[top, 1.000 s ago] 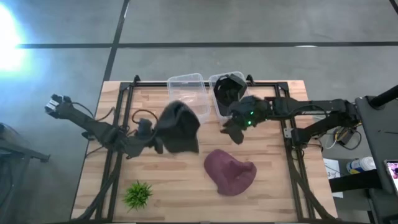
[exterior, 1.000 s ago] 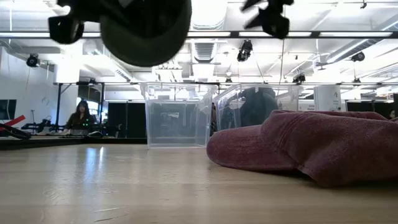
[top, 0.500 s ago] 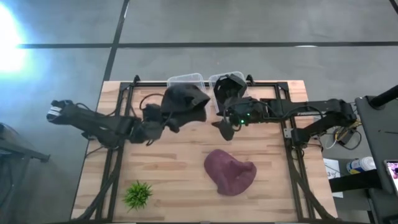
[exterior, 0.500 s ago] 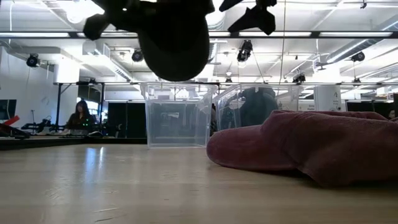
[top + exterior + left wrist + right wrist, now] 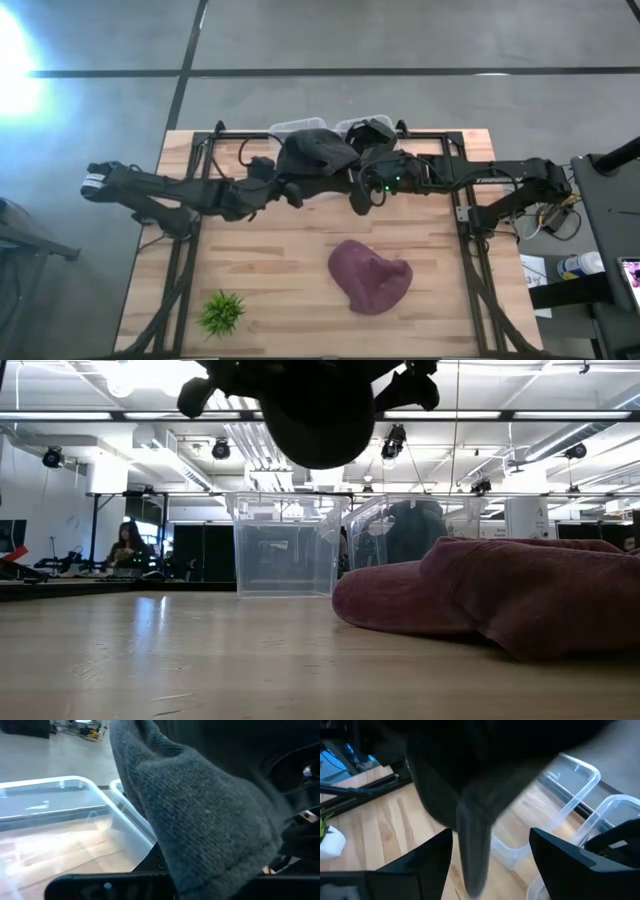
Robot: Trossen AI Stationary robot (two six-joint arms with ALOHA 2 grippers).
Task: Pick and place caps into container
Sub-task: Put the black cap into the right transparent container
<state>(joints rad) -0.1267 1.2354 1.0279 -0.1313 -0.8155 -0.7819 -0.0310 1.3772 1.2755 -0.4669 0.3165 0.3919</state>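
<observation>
My left gripper [image 5: 283,190] is shut on a dark charcoal cap [image 5: 318,155], held in the air above the left clear container [image 5: 290,127]. The cap fills the left wrist view [image 5: 210,805] and hangs at the top of the low view [image 5: 320,410]. My right gripper [image 5: 358,200] is open just right of this cap. In the right wrist view its two fingers stand on either side of a hanging part of the cap [image 5: 472,845]. A second dark cap [image 5: 368,140] lies in the right clear container [image 5: 400,530]. A maroon cap [image 5: 370,275] lies on the table. My left gripper holds the dark cap by its near left edge [image 5: 292,183], coming roughly level from the table's left. The cap itself hides the fingers in the wrist view, so the kind of hold does not show. The cap is lifted clear, hanging over the left container.
A small green plant [image 5: 222,312] stands near the table's near left corner. The two clear containers stand side by side at the far edge, inside a black frame [image 5: 200,150] that runs round the table. Bare wood lies between the plant and the maroon cap.
My left gripper has carried the dark cap up and toward the far edge and the right, from over the table's middle to above the left container. My right gripper has moved toward the table's left, close to the carried cap.
</observation>
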